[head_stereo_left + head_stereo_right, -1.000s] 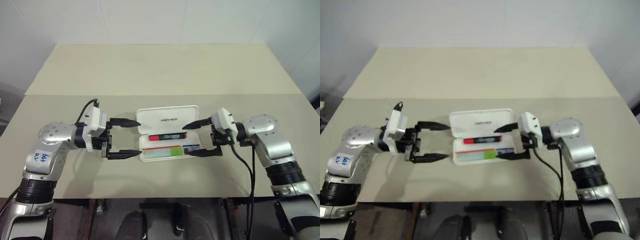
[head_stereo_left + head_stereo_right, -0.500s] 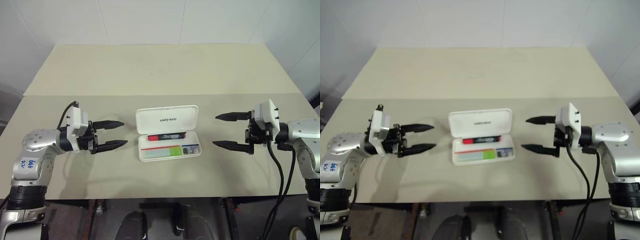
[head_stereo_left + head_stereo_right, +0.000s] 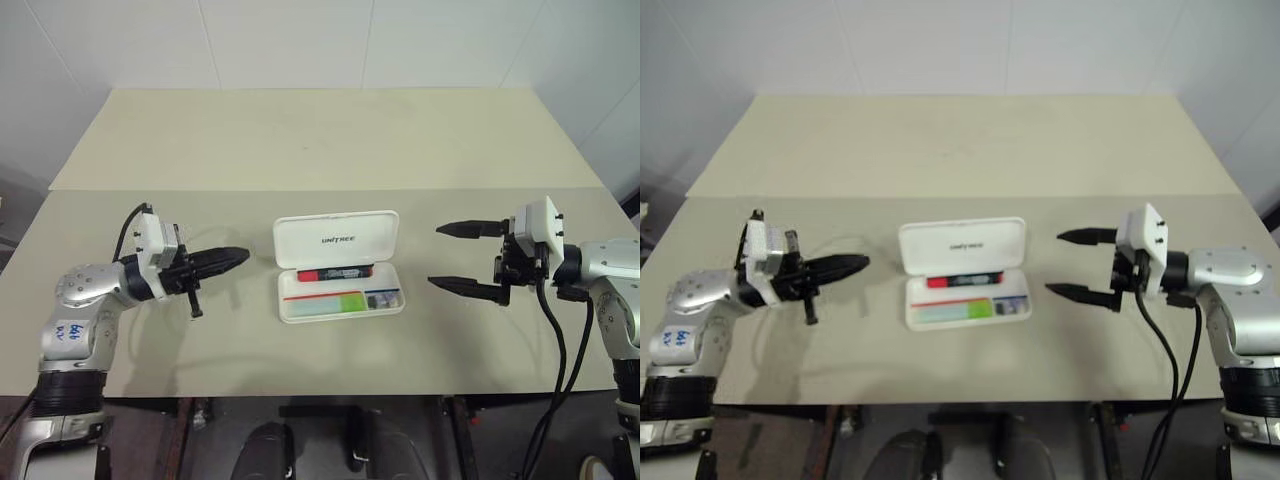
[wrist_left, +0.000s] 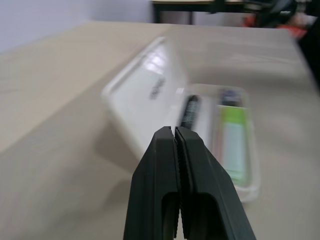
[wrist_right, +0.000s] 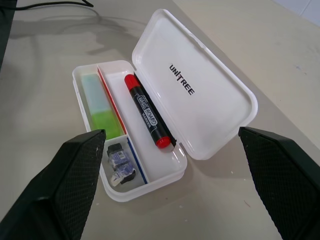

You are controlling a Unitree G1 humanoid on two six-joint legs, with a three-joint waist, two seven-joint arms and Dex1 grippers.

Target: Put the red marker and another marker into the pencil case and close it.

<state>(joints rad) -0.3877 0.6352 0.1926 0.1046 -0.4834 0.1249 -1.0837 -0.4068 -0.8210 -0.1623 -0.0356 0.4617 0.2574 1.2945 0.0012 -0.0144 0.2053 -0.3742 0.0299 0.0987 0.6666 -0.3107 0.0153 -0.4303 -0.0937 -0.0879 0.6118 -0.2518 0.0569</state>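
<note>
The pencil case is lying open on the tabletop in front of me, its lid — printed "UNITREE" — leaning back on the far side. The red marker is resting in the tray's long compartment next to the hinge, red showing at both of its ends. The green highlighter is lying flat in the nearer compartment, on the other side of a thin red divider, with its brighter lime end pointing toward my right side. A small dark-and-clear item is sitting in the little compartment at that same end of the tray.

My left gripper is hanging just above the tabletop, off to the left of the case and clear of it, pointing at the case's short end. Its two black fingers are pressing flat against each other with nothing between them.

My right gripper is standing off on the opposite side, well apart from the case — its fingers are spreading wide and holding nothing, aiming back toward the tray.
</note>
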